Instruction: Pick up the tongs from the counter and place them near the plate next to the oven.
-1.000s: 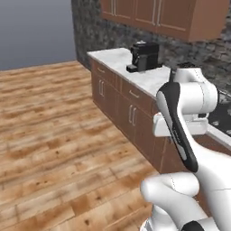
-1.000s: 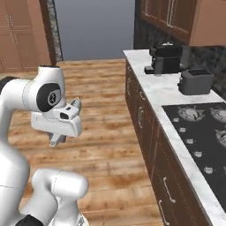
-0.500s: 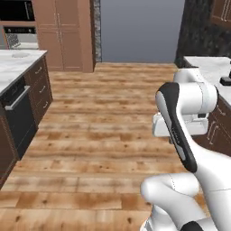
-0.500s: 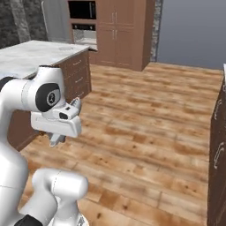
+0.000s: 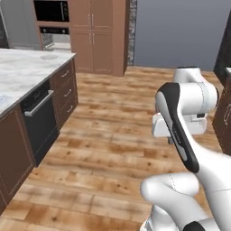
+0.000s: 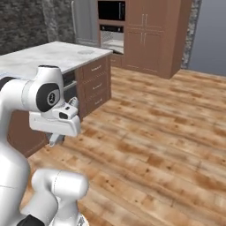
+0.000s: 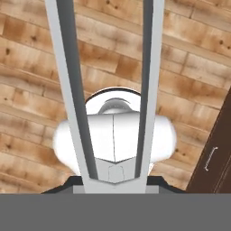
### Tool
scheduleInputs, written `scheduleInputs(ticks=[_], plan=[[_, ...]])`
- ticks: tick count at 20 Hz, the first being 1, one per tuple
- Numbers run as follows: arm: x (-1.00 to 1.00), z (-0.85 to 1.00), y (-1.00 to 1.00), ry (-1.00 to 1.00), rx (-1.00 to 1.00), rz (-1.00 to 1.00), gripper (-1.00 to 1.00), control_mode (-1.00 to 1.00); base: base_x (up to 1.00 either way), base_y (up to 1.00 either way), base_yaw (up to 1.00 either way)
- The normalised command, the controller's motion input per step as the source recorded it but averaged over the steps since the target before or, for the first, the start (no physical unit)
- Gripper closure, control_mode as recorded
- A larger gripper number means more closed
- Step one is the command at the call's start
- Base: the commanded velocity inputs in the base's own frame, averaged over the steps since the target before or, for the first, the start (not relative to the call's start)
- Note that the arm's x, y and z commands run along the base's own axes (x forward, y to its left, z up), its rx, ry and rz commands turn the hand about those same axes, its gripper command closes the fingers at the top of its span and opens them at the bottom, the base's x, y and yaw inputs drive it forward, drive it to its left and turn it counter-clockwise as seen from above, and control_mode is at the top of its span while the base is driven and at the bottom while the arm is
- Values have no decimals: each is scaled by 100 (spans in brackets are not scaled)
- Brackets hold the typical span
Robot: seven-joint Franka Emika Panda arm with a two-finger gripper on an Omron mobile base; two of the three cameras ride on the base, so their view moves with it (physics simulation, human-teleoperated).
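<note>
Left base view
Arm: the white Franka arm rises from the lower right, folded at chest height over the wood floor (image 5: 113,149).
Gripper: tucked behind the white wrist block, so its fingers cannot be told from here.
Island counter: a white marble top (image 5: 27,72) over dark brown cabinets runs along the left, with a black-fronted appliance (image 5: 39,121) set under it.
Oven: the black-glass wall oven (image 5: 52,11) sits in tall brown cabinetry at the upper left, far across the floor from the arm.
Plate: a faint round shape (image 5: 46,57) lies at the far end of the marble top; too small to confirm.

Right base view
Arm: it rises from the lower left, with the wrist block beside the island.
Gripper: the gripper (image 6: 55,140) points down below the wrist block, over the floor; its fingers are too small here to judge.
Oven: the black-glass oven (image 6: 111,9) stands at the top centre in brown cabinetry.
Plate: a pale round disc (image 6: 85,52) lies on the marble top near the oven end.

Hand view
Tongs: the tongs (image 7: 151,81) run up the picture as two long silver-grey arms rising from the bottom centre, slightly spread toward the top.
Gripper state: pinched on the tongs at their lower end, carrying them above the wood floor.
Cabinet: a dark brown cabinet front with a small handle (image 7: 211,158) shows at the lower right.
</note>
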Motion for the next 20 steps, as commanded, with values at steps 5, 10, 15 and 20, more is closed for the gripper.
scheduleInputs(ticks=[5,10,15,20], plan=[[0,0,0,0,0,0,100,100,100,0,23],[0,0,0,0,0,0,100,100,100,-16,38],[0,0,0,0,0,0,100,100,100,-19,50],[0,0,0,0,0,0,100,100,100,-32,56]])
